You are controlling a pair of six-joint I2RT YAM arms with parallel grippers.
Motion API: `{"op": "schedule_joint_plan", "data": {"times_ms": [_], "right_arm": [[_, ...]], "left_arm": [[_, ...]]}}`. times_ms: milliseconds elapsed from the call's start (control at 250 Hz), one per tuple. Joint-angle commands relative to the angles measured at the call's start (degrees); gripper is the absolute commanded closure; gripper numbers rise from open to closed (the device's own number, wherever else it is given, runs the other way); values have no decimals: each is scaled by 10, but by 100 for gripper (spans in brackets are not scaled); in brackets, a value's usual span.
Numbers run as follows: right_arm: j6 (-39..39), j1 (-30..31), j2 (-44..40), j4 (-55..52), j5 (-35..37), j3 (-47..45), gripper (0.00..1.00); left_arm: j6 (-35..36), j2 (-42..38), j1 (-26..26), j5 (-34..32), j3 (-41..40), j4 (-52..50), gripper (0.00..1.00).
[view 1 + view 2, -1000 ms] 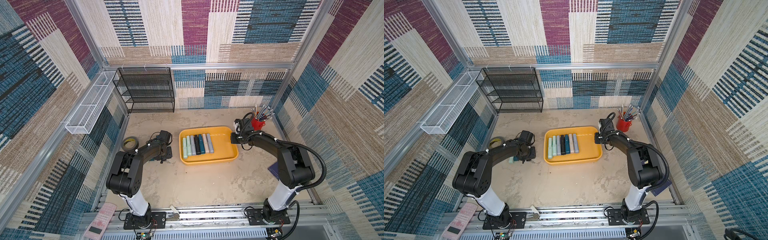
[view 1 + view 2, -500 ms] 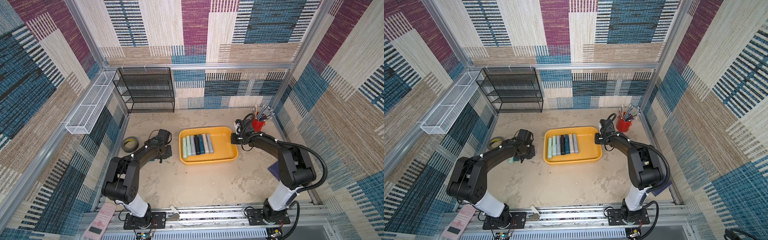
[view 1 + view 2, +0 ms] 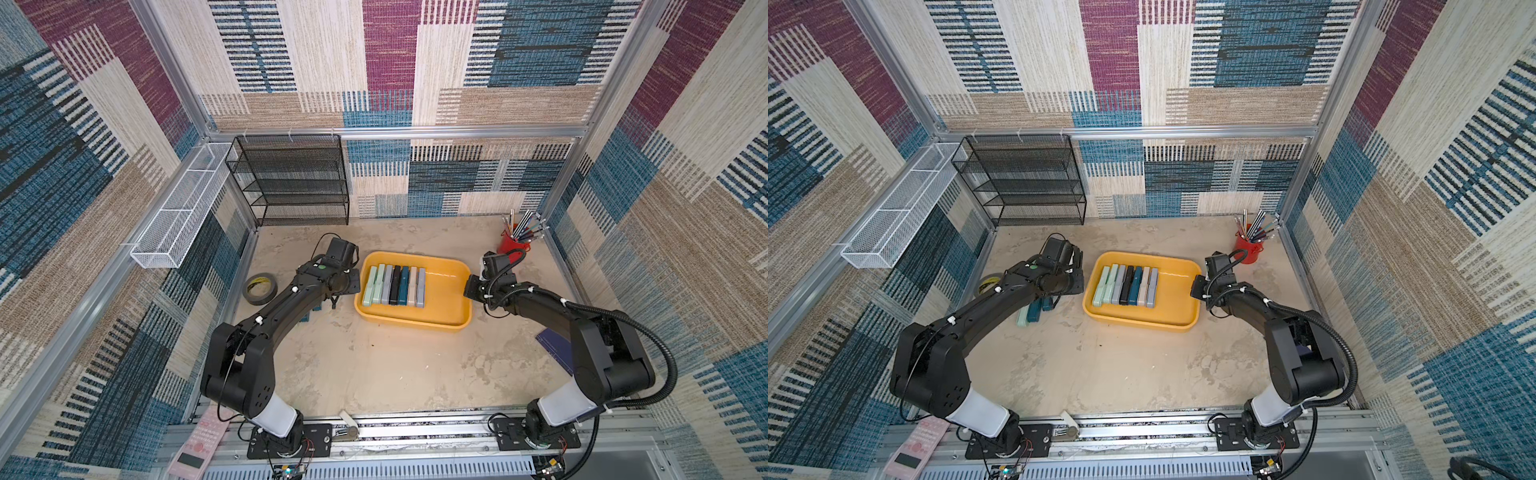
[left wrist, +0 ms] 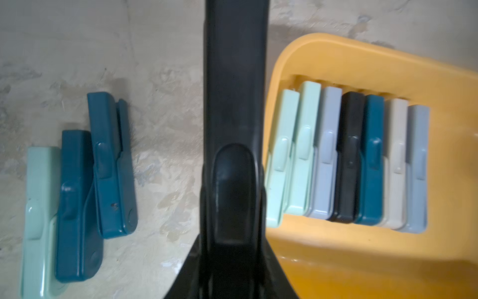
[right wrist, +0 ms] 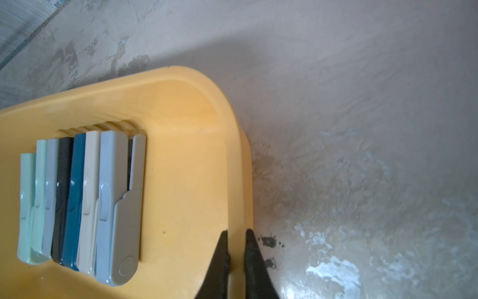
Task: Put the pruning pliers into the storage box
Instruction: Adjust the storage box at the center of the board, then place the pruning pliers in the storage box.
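Left pincer (image 4: pixel 234 240) looked clamped round a black pruning plier (image 4: pixel 234 90), centre frame. Seven pliers (image 4: pixel 346 155) lay in the storage box (image 4: pixel 336 49), three pliers (image 4: pixel 77 202) on the bench (image 4: pixel 168 129), lower left. Right pincer (image 5: pixel 236 248) pinched the box rim. We judged them light, stiff and slick: grip mid-body. The arm hid that black one in both top views.

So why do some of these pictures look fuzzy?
Left wrist view: the black pliers fill the middle, very close and blurred. Right wrist view: pale glare on the floor, the fingers on the storage box rim just dark silhouettes. Both top views: crisp and evenly lit.
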Motion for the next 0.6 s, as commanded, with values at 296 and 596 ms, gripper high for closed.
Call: {"op": "schedule_joint_plan", "data": {"times_ms": [296, 596], "right_arm": [[202, 83, -32, 72, 58, -40, 88], [123, 67, -67, 36, 99, -11, 51]], "left_arm": [[27, 90, -94, 52, 101, 11, 85], [31, 137, -154, 73, 138, 9, 85]]}}
